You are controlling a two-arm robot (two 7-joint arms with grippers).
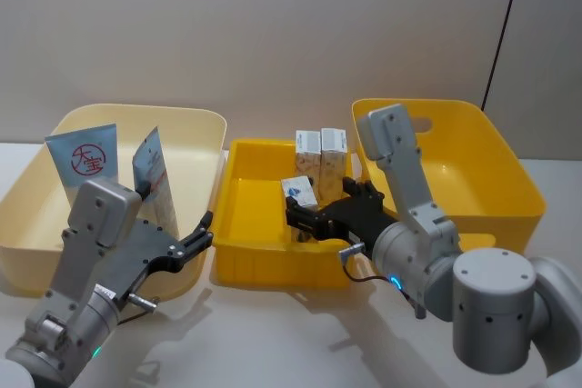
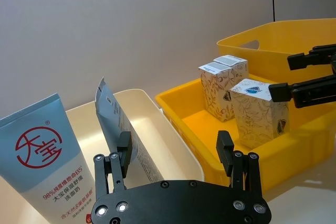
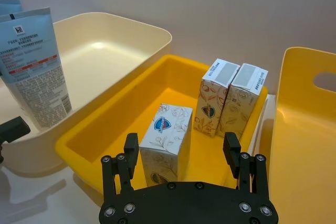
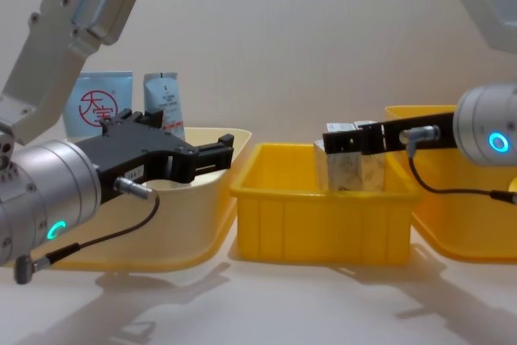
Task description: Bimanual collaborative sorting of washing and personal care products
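Three boxes (image 3: pixel 231 98) sit in the middle tub (image 1: pixel 273 265) — your right gripper (image 1: pixel 296 220) hangs just inside its near wall, jaws wide to straddle the nearest box (image 3: pixel 168 140); left gripper (image 1: pixel 205 231), wide too, waits left of it.

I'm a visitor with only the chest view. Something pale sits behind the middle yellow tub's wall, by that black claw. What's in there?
Observer: Three small cream boxes: a pair side by side at the far wall of the middle tub and a lone box nearer.
Visitor: Has the right claw grabbed one?
Observer: No. The right gripper has its fingers open, lined up with the lone box, not closed on it.
Visitor: And the left one?
Observer: The left gripper is open too, holding nothing, by the cream tub's near right corner; the light-blue tube and grey-white tube stand toward its back left.
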